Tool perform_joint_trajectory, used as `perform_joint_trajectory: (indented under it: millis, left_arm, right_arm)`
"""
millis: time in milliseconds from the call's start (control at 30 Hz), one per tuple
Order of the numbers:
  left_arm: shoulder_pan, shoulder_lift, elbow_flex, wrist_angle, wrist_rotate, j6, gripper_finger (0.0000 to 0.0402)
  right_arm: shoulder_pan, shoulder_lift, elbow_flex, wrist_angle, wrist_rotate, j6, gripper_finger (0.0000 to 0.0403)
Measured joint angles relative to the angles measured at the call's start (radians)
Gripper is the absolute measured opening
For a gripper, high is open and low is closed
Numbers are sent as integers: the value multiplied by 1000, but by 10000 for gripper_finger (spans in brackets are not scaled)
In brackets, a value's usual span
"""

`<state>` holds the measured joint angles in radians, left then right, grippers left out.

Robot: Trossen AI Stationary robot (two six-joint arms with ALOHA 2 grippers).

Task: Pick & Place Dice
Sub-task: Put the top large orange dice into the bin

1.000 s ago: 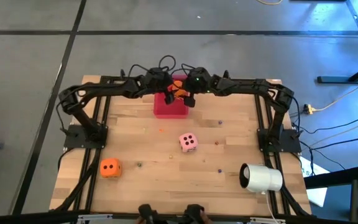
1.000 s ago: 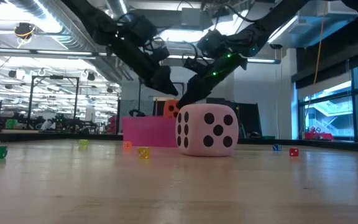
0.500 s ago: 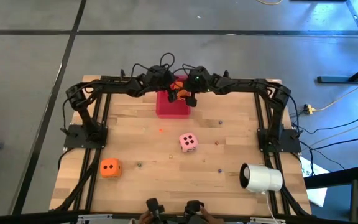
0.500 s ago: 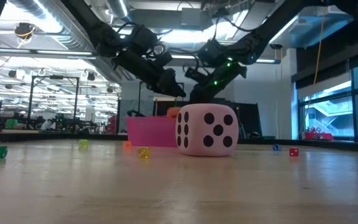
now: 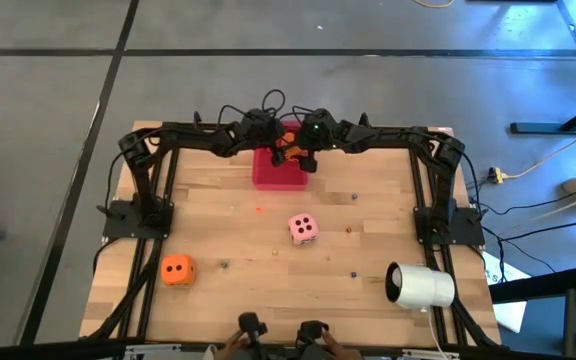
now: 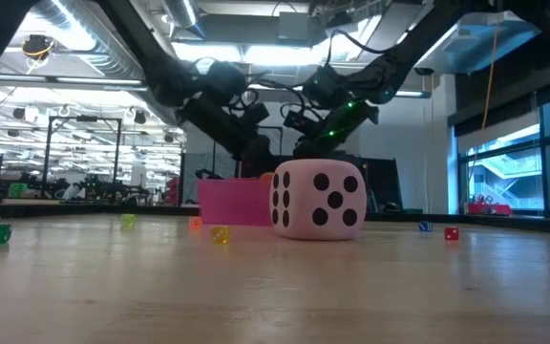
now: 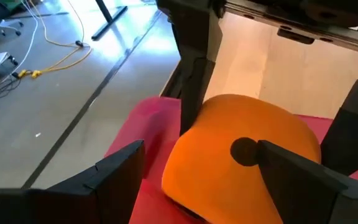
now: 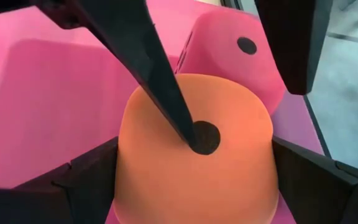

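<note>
- Right wrist view: orange die point(image 8: 194, 155) over pink tray point(image 8: 61, 93), red die point(image 8: 241, 59) just behind.
- Pinched between right gripper point(image 8: 194, 171) fingers; left gripper point(image 7: 191, 180) spread around same die, not pressing.
- High view: pale die point(image 5: 303, 228) mid-table, second orange die point(image 5: 177, 269) near left front, white cylinder point(image 5: 420, 286) at right.
</note>
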<state>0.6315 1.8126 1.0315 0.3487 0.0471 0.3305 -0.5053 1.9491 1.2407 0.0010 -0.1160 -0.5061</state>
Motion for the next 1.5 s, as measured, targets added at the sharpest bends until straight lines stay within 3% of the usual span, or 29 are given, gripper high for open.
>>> perform_joint_trajectory:
  millis: [333, 967, 1367, 1500]
  left_arm:
    - [32, 27, 0, 47, -22, -32, 306]
    - [52, 30, -1, 13, 2, -86, 306]
    - [52, 29, -1, 13, 1, -103, 306]
    - [52, 29, -1, 12, 4, -102, 306]
  right_arm:
    - [7, 2, -2, 5, 8, -56, 371]
    - [21, -7, 4, 56, 150, -26, 393]
    - [20, -6, 4, 55, 142, 2, 377]
    - [18, -5, 3, 53, 87, 2, 377]
